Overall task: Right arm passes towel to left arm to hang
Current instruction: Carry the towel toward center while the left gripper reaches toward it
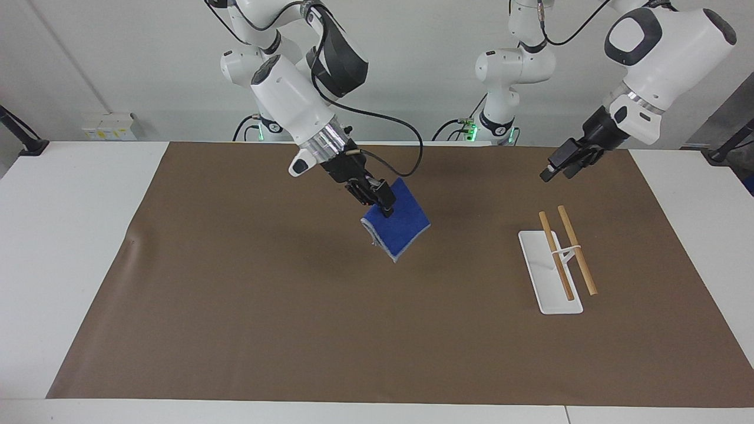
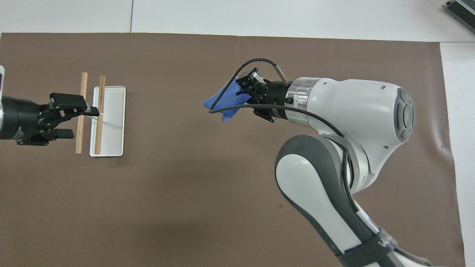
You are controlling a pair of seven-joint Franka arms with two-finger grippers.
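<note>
Over the desk's middle: right pincer (image 1: 384,207) clamped on the towel (image 1: 399,228), which hangs below it, off the brown mat (image 1: 294,330).
Left pincer (image 1: 554,169): spread wide, empty, above the wooden-rod rack (image 1: 556,272).

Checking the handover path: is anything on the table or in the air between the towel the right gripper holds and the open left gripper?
Nothing visible. The right gripper holds the towel over bare brown mat; the left gripper hangs open above the mat near the rack, which stands low.
</note>
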